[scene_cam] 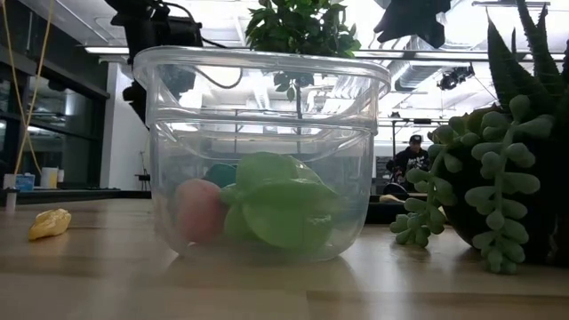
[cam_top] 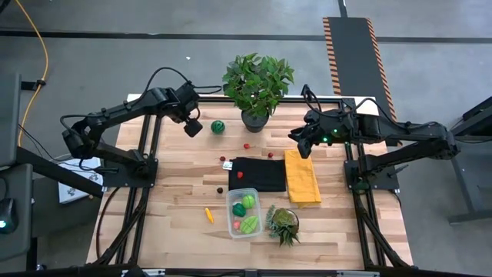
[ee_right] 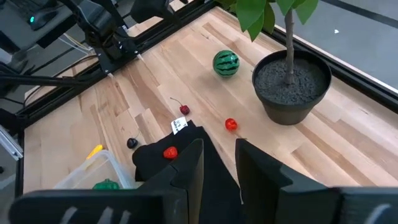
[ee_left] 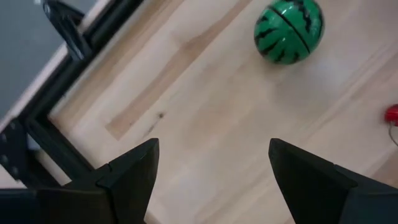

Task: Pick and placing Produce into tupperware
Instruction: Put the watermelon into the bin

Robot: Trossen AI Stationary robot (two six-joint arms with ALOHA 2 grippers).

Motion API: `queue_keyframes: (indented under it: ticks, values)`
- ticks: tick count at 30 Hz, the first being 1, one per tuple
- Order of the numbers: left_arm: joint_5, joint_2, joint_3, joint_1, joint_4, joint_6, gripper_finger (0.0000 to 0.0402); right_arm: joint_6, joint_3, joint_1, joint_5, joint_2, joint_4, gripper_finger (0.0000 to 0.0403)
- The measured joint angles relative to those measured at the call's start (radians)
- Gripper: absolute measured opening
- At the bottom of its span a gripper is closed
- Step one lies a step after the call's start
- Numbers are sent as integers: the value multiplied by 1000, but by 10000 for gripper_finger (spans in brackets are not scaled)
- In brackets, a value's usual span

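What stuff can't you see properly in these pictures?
- Low view: the tupperware fills the middle, hiding the table behind it; the produce inside is blurred.
- Low view: the right pincer is cut off at the top edge.
- Left wrist view: a red piece is cut by the edge.
- High view: the dark berry is too small to identify.

Lighting: bright, even overhead | Glare: backlit ceiling fixtures in low view | Shadows: soft | Blur: tupperware [scene_cam: 262,151] close and soft-focused
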Motion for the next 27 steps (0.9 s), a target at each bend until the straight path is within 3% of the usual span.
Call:
queue_keyframes:
  ticks: [15,27]
  values:
    - [40,0,0,0,198,-106,294,-26,0,0,-3,0,0,83]
    - [59,0,0,0,227,-152,294,-26,0,0,-18,0,-1,83]
